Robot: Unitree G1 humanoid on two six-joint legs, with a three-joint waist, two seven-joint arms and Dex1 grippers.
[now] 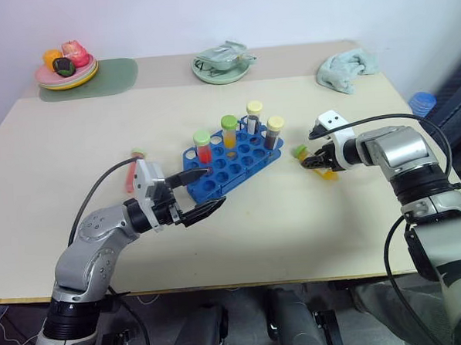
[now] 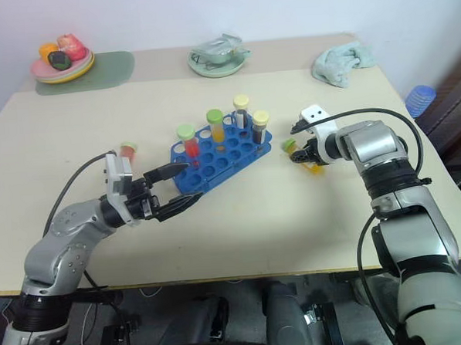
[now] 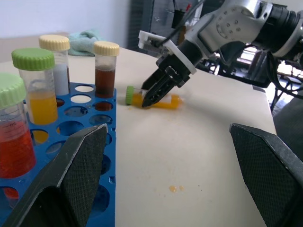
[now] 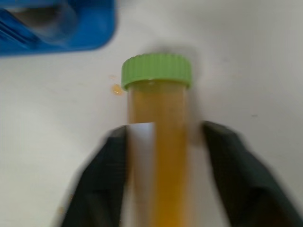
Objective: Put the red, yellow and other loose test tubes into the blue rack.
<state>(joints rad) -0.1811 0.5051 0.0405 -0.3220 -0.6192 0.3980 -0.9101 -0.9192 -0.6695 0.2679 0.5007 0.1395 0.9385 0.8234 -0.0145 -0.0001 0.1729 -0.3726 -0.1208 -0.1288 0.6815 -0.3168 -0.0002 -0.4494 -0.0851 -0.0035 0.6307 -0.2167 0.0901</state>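
Note:
The blue rack [image 1: 238,163] sits mid-table with several capped tubes standing in it. A yellow test tube [image 4: 158,156] with a green cap [image 1: 299,150] lies on the table right of the rack. My right gripper [image 1: 316,162] points down at it, and its black fingers [image 3: 156,90] are closing on the tube's body. A red test tube [image 1: 130,176] lies loose on the table left of the rack, behind my left arm. My left gripper [image 1: 214,187] hovers open at the rack's near left corner, holding nothing.
A plate of toy food [image 1: 67,71] rests on a green mat [image 1: 106,77] at the back left. A green dish [image 1: 223,66] stands at the back centre and a teal cloth [image 1: 346,69] at the back right. Small orange drops [image 3: 174,188] mark the table.

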